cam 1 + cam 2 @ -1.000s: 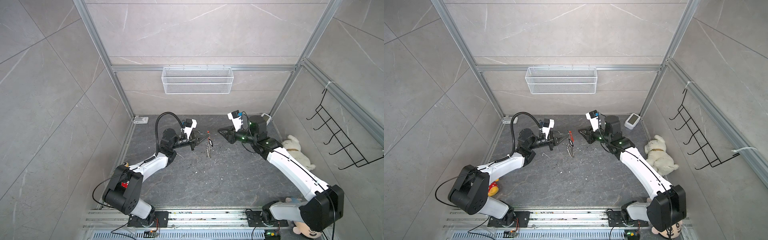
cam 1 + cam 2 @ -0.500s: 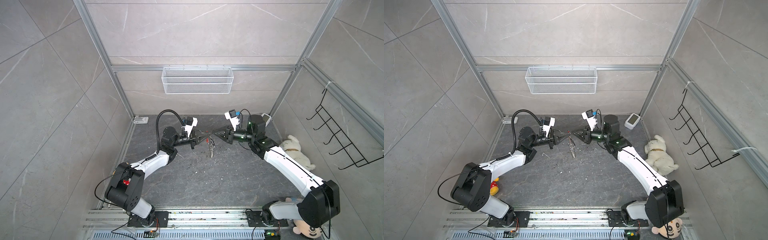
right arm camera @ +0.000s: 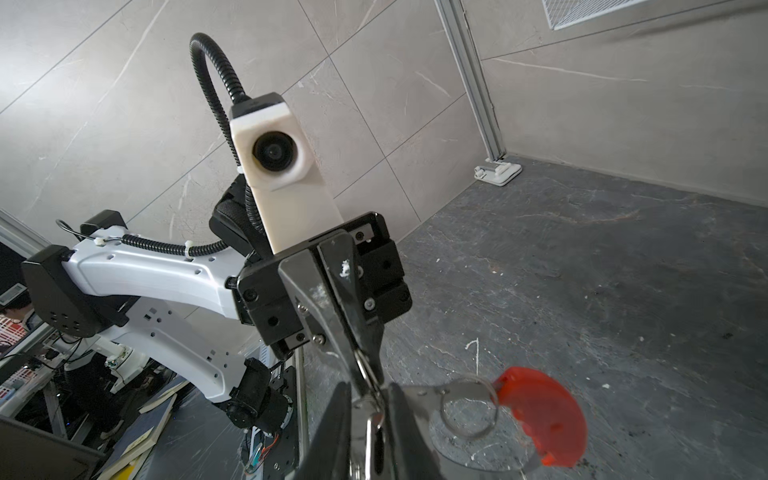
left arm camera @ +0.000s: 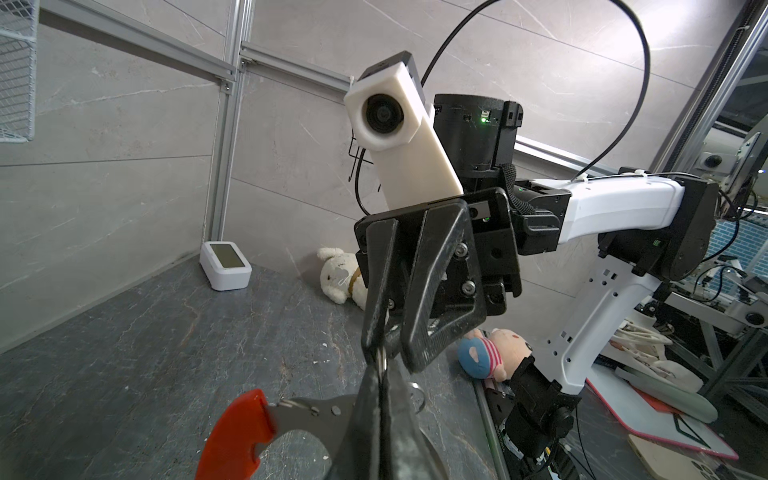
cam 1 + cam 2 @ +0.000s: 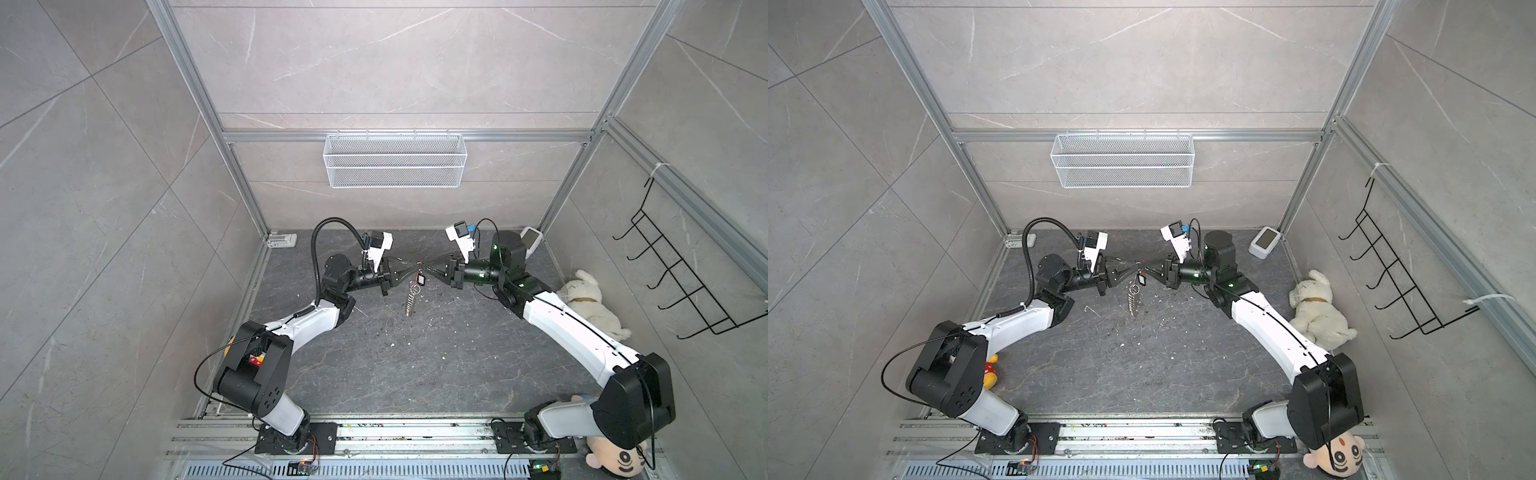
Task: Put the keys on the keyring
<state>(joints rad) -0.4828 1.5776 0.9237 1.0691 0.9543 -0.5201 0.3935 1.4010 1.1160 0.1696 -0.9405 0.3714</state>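
Both grippers meet tip to tip above the middle of the dark floor. My left gripper (image 5: 415, 267) (image 4: 380, 376) is shut on the keyring's flat metal part (image 4: 311, 411), beside its curved red bar (image 4: 237, 432) (image 3: 544, 411). Silver pieces (image 5: 411, 301) (image 5: 1132, 301) dangle from it in both top views. My right gripper (image 5: 424, 269) (image 3: 370, 395) is partly open around a thin metal piece that seems to belong to the key. The key's black tag with a white face (image 5: 421, 279) (image 5: 1141, 279) hangs just under the tips. A small ring (image 3: 469, 409) lies against the keyring near the red bar.
A white mesh basket (image 5: 395, 166) hangs on the back wall and a black hook rack (image 5: 681, 286) on the right wall. A white plush dog (image 5: 590, 307), a small white device (image 5: 532, 241) and a doll (image 5: 615, 457) lie on the right. A bent white wire (image 5: 1090, 309) lies on the floor.
My right gripper has swung left until its tips meet the left gripper's. The left gripper has kept hold of the keyring and risen slightly.
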